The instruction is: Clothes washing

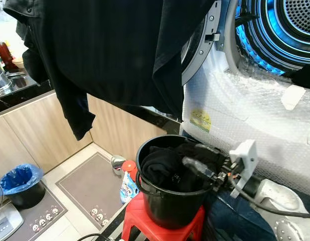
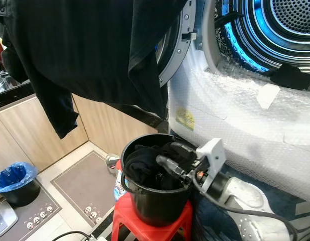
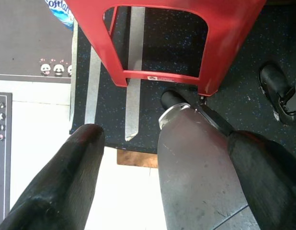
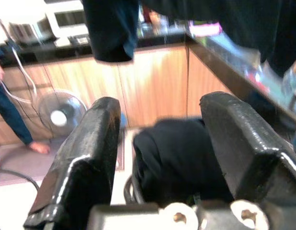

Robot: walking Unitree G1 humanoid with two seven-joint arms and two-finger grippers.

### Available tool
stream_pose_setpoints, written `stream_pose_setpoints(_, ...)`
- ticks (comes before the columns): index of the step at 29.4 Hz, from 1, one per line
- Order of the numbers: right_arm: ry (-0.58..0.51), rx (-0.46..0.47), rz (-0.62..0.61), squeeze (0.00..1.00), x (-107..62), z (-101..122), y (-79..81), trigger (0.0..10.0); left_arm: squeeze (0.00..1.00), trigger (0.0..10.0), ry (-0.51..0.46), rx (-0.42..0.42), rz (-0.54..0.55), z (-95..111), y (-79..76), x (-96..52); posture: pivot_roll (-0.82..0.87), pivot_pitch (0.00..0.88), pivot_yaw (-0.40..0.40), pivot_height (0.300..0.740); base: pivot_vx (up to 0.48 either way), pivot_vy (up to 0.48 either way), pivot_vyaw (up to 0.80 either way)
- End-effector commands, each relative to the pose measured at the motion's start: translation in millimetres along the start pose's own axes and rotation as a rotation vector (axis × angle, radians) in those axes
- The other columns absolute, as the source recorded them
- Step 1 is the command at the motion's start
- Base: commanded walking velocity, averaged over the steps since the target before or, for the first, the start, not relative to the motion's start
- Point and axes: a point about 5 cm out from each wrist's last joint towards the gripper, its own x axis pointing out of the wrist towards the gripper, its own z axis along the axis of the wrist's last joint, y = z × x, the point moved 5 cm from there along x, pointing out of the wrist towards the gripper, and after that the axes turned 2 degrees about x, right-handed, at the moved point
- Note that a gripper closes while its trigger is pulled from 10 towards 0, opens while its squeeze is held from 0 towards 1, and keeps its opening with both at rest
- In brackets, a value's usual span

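Wooden cabinet fronts [image 1: 39, 125] and a dark countertop run along the left of the frame, and at upper right the washer drum [image 1: 290, 25] glows blue behind its open door, with bubble wrap [image 1: 245, 110] covering the machine's front. At lower centre we have a black bucket [image 1: 167, 206] on a red stool [image 1: 145, 228], holding dark clothes [image 1: 165, 168]. Our right gripper [image 1: 197, 158] reaches over the bucket's right rim with its fingers spread apart, one to each side of the bundle and holding nothing. To do this step well, we judge we should sink deeper so the fingers [image 4: 85, 158] bracket a thick fold before closing, rather than pinching a loose edge.

A large black garment [image 1: 115, 50] hangs across the top of the frame, close to the door; lifting clothes toward the drum may brush it. Our left gripper [image 3: 162, 177] hangs low beside the stool's leg, released and idle. On the floor sit a blue-lined bin [image 1: 19, 183] at lower left and a detergent pouch [image 1: 127, 188] beside the stool.
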Motion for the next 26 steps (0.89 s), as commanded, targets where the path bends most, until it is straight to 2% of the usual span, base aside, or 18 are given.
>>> stream_pose_setpoints(1,0.062,0.014,-0.033,0.71,4.1,-18,-1.0,10.0,0.00,10.0,0.055,-0.009,0.010,-15,3.5,-2.5,-0.12,0.028,0.074,0.740,0.000,0.000,0.00)
stream_pose_setpoints(2,0.093,0.027,-0.061,1.00,7.1,-28,-1.9,10.0,0.00,10.0,0.057,-0.012,0.011,-16,3.7,-2.7,-0.12,0.029,0.074,0.740,0.000,0.000,0.00)
stream_pose_setpoints(5,0.091,0.005,-0.077,1.00,11.9,-34,1.1,10.0,0.00,10.0,0.058,-0.017,0.010,-17,3.7,-2.8,-0.11,0.032,0.069,0.740,0.000,0.000,0.00)
stream_pose_setpoints(6,0.087,0.007,-0.097,1.00,14.3,-35,0.9,10.0,0.06,10.0,0.058,-0.020,0.011,-17,3.7,-2.9,-0.11,0.034,0.070,0.740,0.000,0.000,0.00)
stream_pose_setpoints(7,0.084,0.008,-0.112,1.00,16.3,-36,0.7,10.0,0.06,10.0,0.058,-0.023,0.011,-17,3.8,-3.0,-0.11,0.034,0.070,0.740,0.000,0.000,0.00)
stream_pose_setpoints(8,0.076,0.013,-0.128,1.00,19.1,-36,1.3,10.0,1.00,10.0,0.058,-0.031,0.008,-17,3.4,-3.0,-0.11,0.036,0.069,0.740,0.000,0.000,0.00)
stream_pose_setpoints(9,0.060,0.028,-0.157,0.74,23.6,-36,1.9,10.0,1.00,10.0,0.058,-0.035,0.006,-18,3.2,-3.1,-0.12,0.038,0.070,0.740,0.000,0.000,0.00)
stream_pose_setpoints(10,0.056,0.031,-0.163,0.74,24.6,-36,2.1,10.0,1.00,10.0,0.058,-0.034,0.006,-18,3.3,-3.1,-0.12,0.038,0.070,0.740,0.000,0.000,0.00)
stream_pose_setpoints(11,0.053,0.037,-0.177,0.00,26.5,-37,1.9,10.0,1.00,10.0,0.059,-0.031,0.007,-18,3.4,-3.2,-0.12,0.039,0.070,0.740,0.000,0.000,0.00)
stream_pose_setpoints(14,0.031,0.054,-0.208,0.00,34.7,-37,5.2,10.0,1.00,10.0,0.067,-0.022,0.007,-19,3.1,-3.3,-0.12,0.042,0.069,0.740,0.000,0.000,0.00)
stream_pose_setpoints(15,0.046,0.073,-0.224,0.00,38.2,-41,6.8,10.0,0.31,10.0,0.068,-0.023,0.006,-20,2.6,-3.3,-0.12,0.045,0.068,0.740,0.000,0.000,0.00)
stream_pose_setpoints(16,0.050,0.075,-0.232,0.00,40.5,-42,7.6,10.0,0.00,10.0,0.070,-0.022,0.004,-20,2.2,-3.3,-0.12,0.045,0.068,0.740,0.000,0.000,0.00)
stream_pose_setpoints(20,0.076,0.094,-0.296,0.00,48.5,-50,8.0,10.0,0.00,10.0,0.077,-0.024,-0.004,-21,0.2,-3.3,-0.11,0.052,0.062,0.740,0.000,0.000,0.00)
stream_pose_setpoints(22,0.080,0.099,-0.289,0.00,54.4,-52,16.8,10.0,0.00,10.0,0.079,-0.026,-0.005,-22,-0.8,-3.4,-0.11,0.058,0.055,0.740,0.000,0.000,0.00)
stream_pose_setpoints(26,0.118,0.097,-0.321,0.00,63.3,-57,21.3,10.0,0.00,10.0,0.083,-0.045,-0.007,-22,-2.4,-3.4,-0.10,0.068,0.046,0.740,0.000,0.000,0.00)
